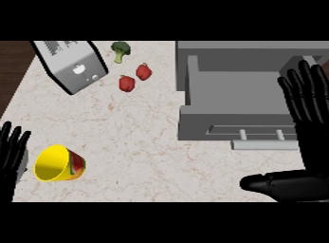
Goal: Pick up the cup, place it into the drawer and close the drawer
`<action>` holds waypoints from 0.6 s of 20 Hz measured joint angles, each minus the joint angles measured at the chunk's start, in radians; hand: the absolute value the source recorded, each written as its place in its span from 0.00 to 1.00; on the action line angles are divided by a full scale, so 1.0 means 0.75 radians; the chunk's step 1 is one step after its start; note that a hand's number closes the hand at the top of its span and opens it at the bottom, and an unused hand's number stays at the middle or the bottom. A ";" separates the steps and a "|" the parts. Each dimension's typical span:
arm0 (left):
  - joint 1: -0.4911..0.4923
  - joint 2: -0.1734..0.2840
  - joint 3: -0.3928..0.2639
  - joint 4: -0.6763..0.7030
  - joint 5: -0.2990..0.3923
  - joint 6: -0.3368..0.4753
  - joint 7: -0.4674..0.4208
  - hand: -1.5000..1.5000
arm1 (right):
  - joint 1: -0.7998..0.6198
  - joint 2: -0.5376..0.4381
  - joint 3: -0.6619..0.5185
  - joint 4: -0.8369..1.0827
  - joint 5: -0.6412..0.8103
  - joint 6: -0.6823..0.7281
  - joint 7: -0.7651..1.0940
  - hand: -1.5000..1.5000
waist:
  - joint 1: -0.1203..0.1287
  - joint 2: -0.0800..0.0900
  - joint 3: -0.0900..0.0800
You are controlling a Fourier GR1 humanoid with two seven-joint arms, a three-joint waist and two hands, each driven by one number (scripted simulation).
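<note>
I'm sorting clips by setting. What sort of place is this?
Probably a kitchen counter: a pale marble-look top with broccoli, two red peppers, a yellow cup and an open grey drawer.

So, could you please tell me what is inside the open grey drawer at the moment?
The open grey drawer shows only its bare grey floor. The yellow cup lies on the marble counter. The black right hand covers the drawer's right side, so that part is unseen.

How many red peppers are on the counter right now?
2. One red pepper lies just right of the broccoli; the other red pepper sits a little nearer the robot, beside the grey box. None seems hidden.
</note>
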 measured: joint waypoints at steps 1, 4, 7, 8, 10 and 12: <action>-0.013 -0.002 0.003 0.035 -0.015 0.001 -0.022 0.00 | -0.001 -0.007 -0.009 -0.005 -0.006 0.004 0.008 0.00 | 0.000 0.000 0.000; -0.045 0.017 0.039 0.131 -0.022 -0.009 -0.058 0.00 | 0.003 -0.023 -0.036 0.003 -0.035 0.030 -0.001 0.00 | -0.001 0.000 0.000; -0.056 0.033 0.062 0.225 -0.044 -0.036 -0.126 0.00 | 0.018 -0.022 -0.031 -0.003 -0.038 0.042 -0.006 0.00 | -0.002 0.000 0.000; -0.068 0.033 0.062 0.284 -0.064 -0.042 -0.169 0.00 | 0.011 -0.018 -0.028 0.018 -0.032 0.043 -0.018 0.00 | -0.002 0.000 0.000; -0.095 0.029 0.060 0.371 -0.100 -0.039 -0.228 0.00 | 0.037 -0.015 -0.024 -0.018 -0.037 0.046 -0.011 0.00 | -0.003 0.000 0.000; -0.101 0.050 0.081 0.447 -0.098 -0.066 -0.271 0.00 | 0.013 -0.015 -0.027 -0.013 -0.034 0.039 0.003 0.00 | -0.003 0.000 0.000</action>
